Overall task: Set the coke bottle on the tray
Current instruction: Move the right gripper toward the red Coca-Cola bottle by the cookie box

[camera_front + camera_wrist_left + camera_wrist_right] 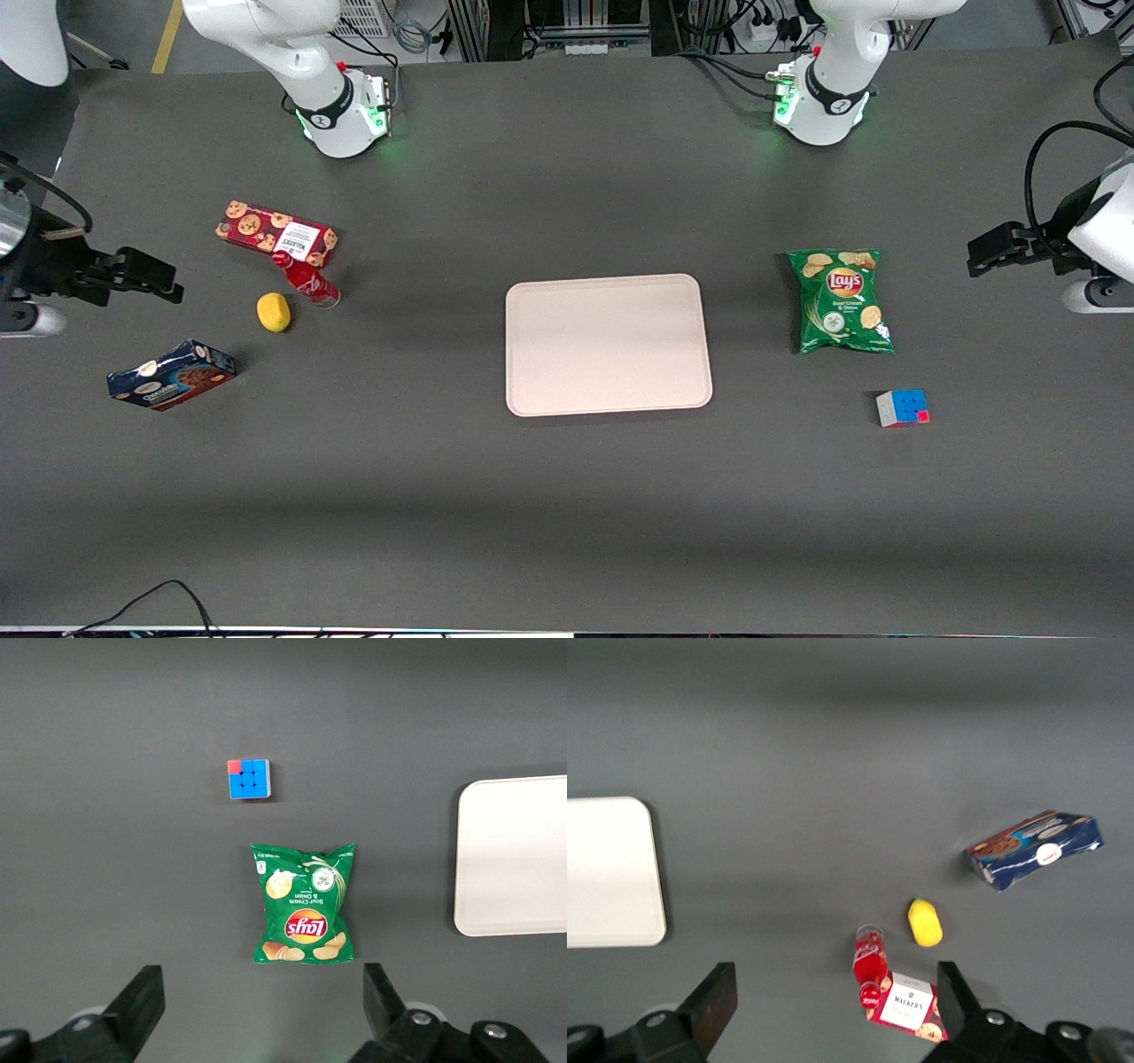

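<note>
Coke bottle (pixel 306 281): it is on the table, leaning or tipped, its red cap touching the red cookie box (pixel 276 233) and its clear base pointing away from that box. It is well apart from the gripper, out toward the middle of the table from it, with nothing gripping it. In the right wrist view the coke bottle (pixel 869 962) shows between the two fingers, far below them.

Gripper (pixel 146 275): it hovers at the working arm's end of the table, above the surface. The fingers (pixel 713 997) are spread wide and there is nothing between them.

Tray (pixel 608 344): it lies flat in the middle of the table, much farther from the gripper than the bottle is, and its surface is bare. Two rounded corners of the tray (pixel 611 873) show in the right wrist view.

Lemon (pixel 274 312): it is just beside the bottle's base, slightly nearer to the front camera, between the gripper and the tray.

Blue cookie box (pixel 172 375): near the gripper, nearer to the front camera than it.

Chip bag (pixel 841 299): toward the parked arm's end, well apart from the gripper.

Puzzle cube (pixel 902 408): near the chip bag, nearer to the front camera.
</note>
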### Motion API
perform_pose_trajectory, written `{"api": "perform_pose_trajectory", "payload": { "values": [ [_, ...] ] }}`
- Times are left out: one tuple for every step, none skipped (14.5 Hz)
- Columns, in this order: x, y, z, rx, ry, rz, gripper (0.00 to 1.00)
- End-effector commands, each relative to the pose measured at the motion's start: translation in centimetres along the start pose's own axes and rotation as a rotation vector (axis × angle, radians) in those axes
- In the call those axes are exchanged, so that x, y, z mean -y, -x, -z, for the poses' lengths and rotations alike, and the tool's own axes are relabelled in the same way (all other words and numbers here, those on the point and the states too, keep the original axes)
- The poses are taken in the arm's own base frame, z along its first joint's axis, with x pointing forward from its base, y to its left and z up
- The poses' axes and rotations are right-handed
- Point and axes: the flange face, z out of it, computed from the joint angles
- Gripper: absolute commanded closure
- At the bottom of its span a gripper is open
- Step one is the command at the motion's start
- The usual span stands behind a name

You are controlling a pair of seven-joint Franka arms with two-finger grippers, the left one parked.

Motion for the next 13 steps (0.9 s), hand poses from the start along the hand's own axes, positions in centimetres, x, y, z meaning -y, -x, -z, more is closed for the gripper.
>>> {"api": "perform_pose_trajectory", "payload": {
  "values": [
    [1.3,3.8,-3.9,0.013,0.019,0.001,0.0],
    [1.6,5.2,-5.3,-0.007,0.021,0.009,0.0],
    [2.2,7.0,-6.7,-0.032,0.028,0.023,0.0],
    [2.2,8.7,-8.7,-0.046,0.034,0.029,0.0],
    [2.3,10.1,-10.4,-0.053,0.036,0.034,0.0],
    [2.1,11.2,-11.9,-0.06,0.037,0.035,0.0],
    [2.0,11.9,-13.4,-0.059,0.038,0.038,0.0],
    [1.9,12.3,-15.0,-0.057,0.038,0.049,0.0],
    [1.7,12.9,-16.4,-0.072,0.039,0.055,0.0],
    [1.6,13.8,-17.8,-0.101,0.038,0.06,0.0],
    [1.5,14.6,-19.1,-0.118,0.037,0.061,0.0],
    [1.4,15.0,-20.3,-0.12,0.037,0.063,0.0],
    [1.3,15.2,-21.2,-0.118,0.038,0.065,0.0]
  ]
}}
